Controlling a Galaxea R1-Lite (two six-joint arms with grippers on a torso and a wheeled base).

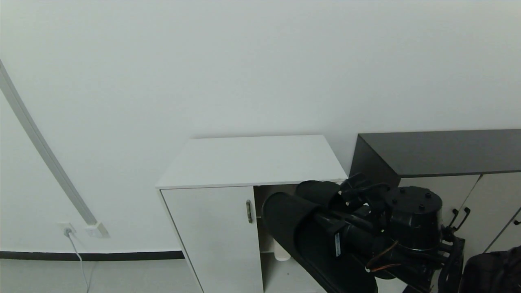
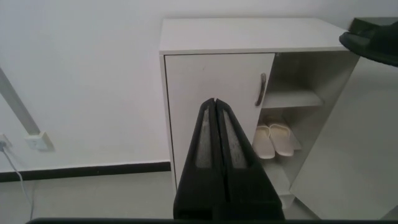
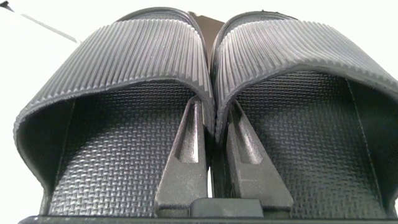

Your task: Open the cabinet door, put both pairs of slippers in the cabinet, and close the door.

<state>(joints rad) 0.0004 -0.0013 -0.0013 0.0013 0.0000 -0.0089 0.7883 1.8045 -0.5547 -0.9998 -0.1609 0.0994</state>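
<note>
White cabinet (image 1: 252, 162) with its right-hand door (image 2: 357, 143) swung open and its left-hand door (image 1: 211, 236) shut; the step in hand appears to be stowing the second pair. The black slippers (image 1: 293, 224) hang in the air just in front of the open compartment, near its top edge. The white slippers (image 2: 277, 140) lie side by side on a lower shelf inside, and the upper shelf (image 2: 292, 99) looks bare. A good placement probably keeps the black pair level, passes it between the open door and the handle (image 1: 249, 211), and lowers it onto a shelf before release rather than dropping it onto the white pair. The right gripper (image 3: 214, 106) has its fingers (image 3: 186, 155) narrow, one inside each slipper, pinching the two adjoining strap walls together. The left gripper (image 2: 215, 102), fingers pressed together on nothing, hangs well back, facing the shut door.
</note>
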